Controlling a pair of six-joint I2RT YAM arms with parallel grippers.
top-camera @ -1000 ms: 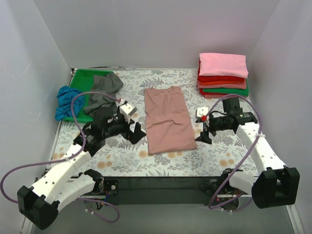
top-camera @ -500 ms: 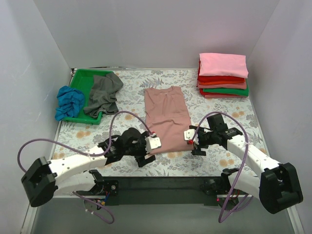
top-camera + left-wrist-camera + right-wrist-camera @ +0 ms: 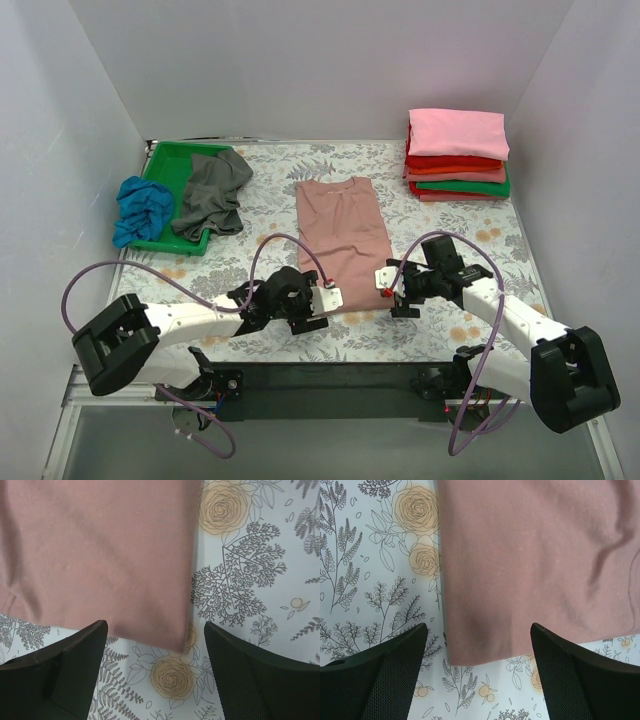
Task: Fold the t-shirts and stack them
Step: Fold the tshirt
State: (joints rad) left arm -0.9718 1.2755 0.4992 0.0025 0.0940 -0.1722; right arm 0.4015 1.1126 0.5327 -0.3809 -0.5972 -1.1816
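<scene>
Centrally on the bench (image 3: 250, 290), on its floral covering (image 3: 470, 240), lies one dusty-pink t-shirt (image 3: 343, 238), folded into a long strip with its neck toward the far wall. Both arms reach to its near end. The left gripper (image 3: 308, 312) sits at the near-left corner and the right gripper (image 3: 398, 300) at the near-right corner. In the left wrist view, the two dark fingers (image 3: 75, 665) are spread wide with the shirt's corner lying flat between them, pinching nothing. The right wrist view shows the same: fingers (image 3: 580, 675) apart, straddling the other corner and hem, cloth ungripped.

Well apart at the far right stands one stack of folded t-shirts (image 3: 458, 155). It has a pink one on top, red beneath, and green lower down; the exact number of layers is hard to tell. At the far left is one green tray (image 3: 165, 160). One grey t-shirt (image 3: 212, 190) is draped over its right side onto the covering, and one crumpled blue t-shirt (image 3: 142, 208) hangs over its left rim. A purple cable (image 3: 100, 275) loops above each arm, clear of the cloth.
</scene>
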